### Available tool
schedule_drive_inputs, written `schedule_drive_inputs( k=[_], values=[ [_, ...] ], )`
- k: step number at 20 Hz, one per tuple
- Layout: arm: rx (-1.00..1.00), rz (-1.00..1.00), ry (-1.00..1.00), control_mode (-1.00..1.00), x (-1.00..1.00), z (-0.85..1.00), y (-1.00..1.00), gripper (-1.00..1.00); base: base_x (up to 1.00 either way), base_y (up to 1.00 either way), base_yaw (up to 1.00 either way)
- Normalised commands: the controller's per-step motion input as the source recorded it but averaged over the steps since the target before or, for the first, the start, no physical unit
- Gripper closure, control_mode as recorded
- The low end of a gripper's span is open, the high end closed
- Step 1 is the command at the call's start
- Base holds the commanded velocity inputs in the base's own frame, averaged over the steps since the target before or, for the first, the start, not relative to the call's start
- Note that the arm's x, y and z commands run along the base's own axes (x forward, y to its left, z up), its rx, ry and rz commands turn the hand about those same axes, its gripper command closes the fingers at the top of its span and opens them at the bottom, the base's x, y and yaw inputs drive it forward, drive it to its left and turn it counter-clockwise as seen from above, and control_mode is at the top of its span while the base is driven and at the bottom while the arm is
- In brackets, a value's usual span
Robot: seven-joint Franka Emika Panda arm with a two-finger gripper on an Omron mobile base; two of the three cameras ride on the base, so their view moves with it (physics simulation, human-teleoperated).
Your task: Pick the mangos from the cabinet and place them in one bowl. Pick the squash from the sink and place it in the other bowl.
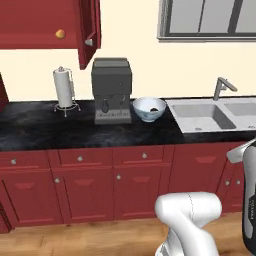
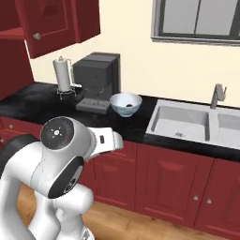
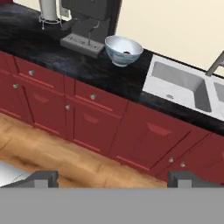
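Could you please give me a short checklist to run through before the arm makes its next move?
1. Pincer open and holding nothing: ok.
2. Cabinet door open: ok, it stands ajar.
3. One mango sits on the cabinet shelf: ok; second mango's place: cannot tell.
4. Bowl upright on the counter beside the coffee machine: ok; something dark lies inside.
5. Squash in the sink: cannot tell, the near basin looks bare.
6. Second bowl located: cannot tell.
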Motion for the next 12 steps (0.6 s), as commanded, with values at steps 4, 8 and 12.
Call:
schedule_drive_inputs(
  k=[4, 8, 12],
  values=[
    [0.0, 0.0, 0.0, 1.0, 0.0, 0.0, 0.0, -1.0, -0.12, 1.0, -0.14],
    [0.0, 0.0, 0.0, 1.0, 0.0, 0.0, 0.0, -1.0, -0.11, 1.0, -0.15],
    [0.0, 0.0, 0.0, 1.0, 0.0, 0.0, 0.0, -1.0, -0.25, 0.97, -0.15]
  ],
)
